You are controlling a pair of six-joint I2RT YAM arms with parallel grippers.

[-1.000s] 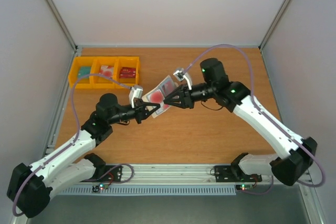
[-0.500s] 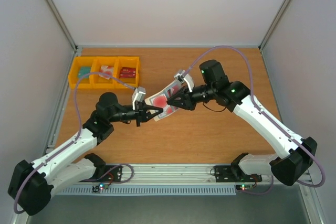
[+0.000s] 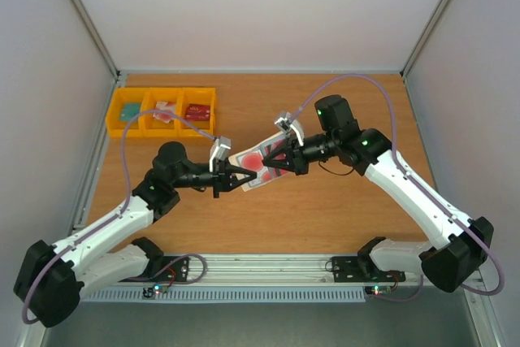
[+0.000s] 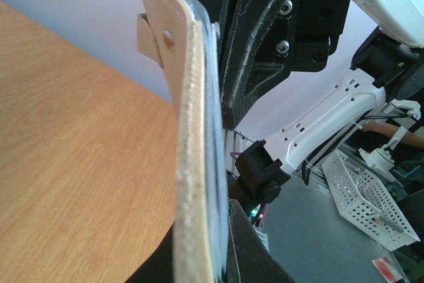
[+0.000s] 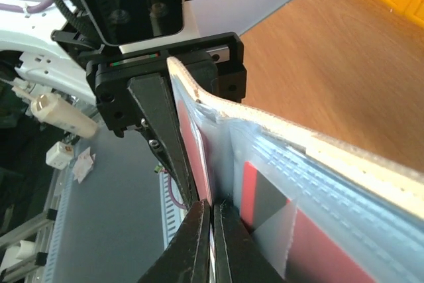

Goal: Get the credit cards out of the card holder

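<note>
1. The card holder [image 3: 250, 170] was off the table [image 3: 341, 209], hanging in the air at the centre of the top view and spanning the gap between the two arms. This kept its open inner face clear for picking.
2. The left gripper [image 3: 234, 179] was clenched on the holder's lower left end. In the left wrist view the cream-beige cover stood edge-on between its fingers [image 4: 248, 256], with the snap tab [image 4: 147, 36] at the upper left. It served as an anchor, so that a pull from the other side would draw out a card rather than drag the whole wallet along.
3. The right gripper [image 3: 275, 162] met the holder from the upper right. In the right wrist view its jaws were pinched tight on a thin pale edge at the bottom centre of the frame. That was probably a credit card [image 5: 211, 220], though clear pocket film could not be ruled out.
4. The other credit cards [image 5: 311, 240] sat in the clear pockets, their red marks showing through the plastic at the lower right of the frame. None lay loose on the wood.
5. The task therefore looked barely begun: a grip had been made, but nothing was yet out.
6. The two grippers were very close together — a crooked pull could have bent the card or torn the holder from the left grip.
7. The yellow bins [image 3: 162, 110] stood at the upper left, well apart from the work.
</note>
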